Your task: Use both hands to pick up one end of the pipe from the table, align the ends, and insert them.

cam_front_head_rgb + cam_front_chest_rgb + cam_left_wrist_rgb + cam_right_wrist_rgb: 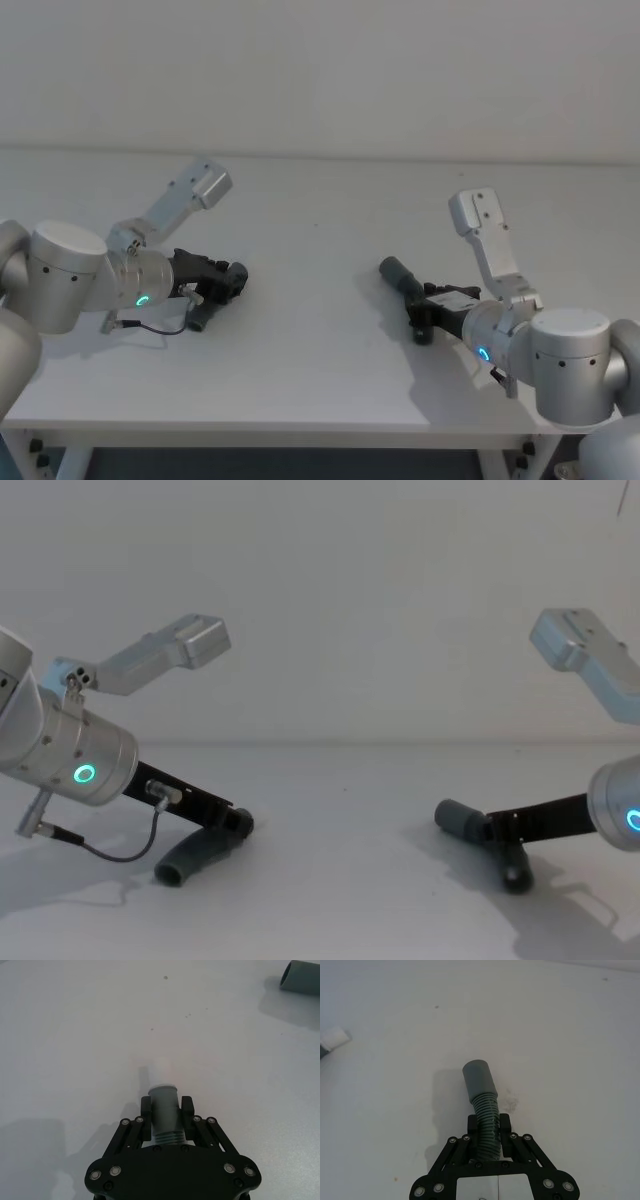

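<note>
Left wrist view: the left gripper (166, 1110) is clenched on the grey collar of the first pipe piece (164, 1097), with its whitish tip (161, 1071) jutting ahead over the table (75, 1035). The right gripper (489, 1125) grasps the ribbed part of the second pipe piece (487, 1110), with its grey cuff (479, 1077) leading. The two pieces are well apart, and open tabletop lies between them.

Plain matte white table (320, 340), faintly dark-specked. Over it, black left gripper (166, 1108) and black right gripper (489, 1124). Left piece (164, 1101): smooth mid grey, ridged at the back, whitish tip (161, 1071). Right piece (487, 1112): grey-green, ribbed all along, smooth darker grey cuff (479, 1077). Silver left arm (65, 270) and right arm (570, 350), glowing teal-green left ring (143, 299) and blue right ring (483, 353). Behind the table, pale grey wall (320, 70).
</note>
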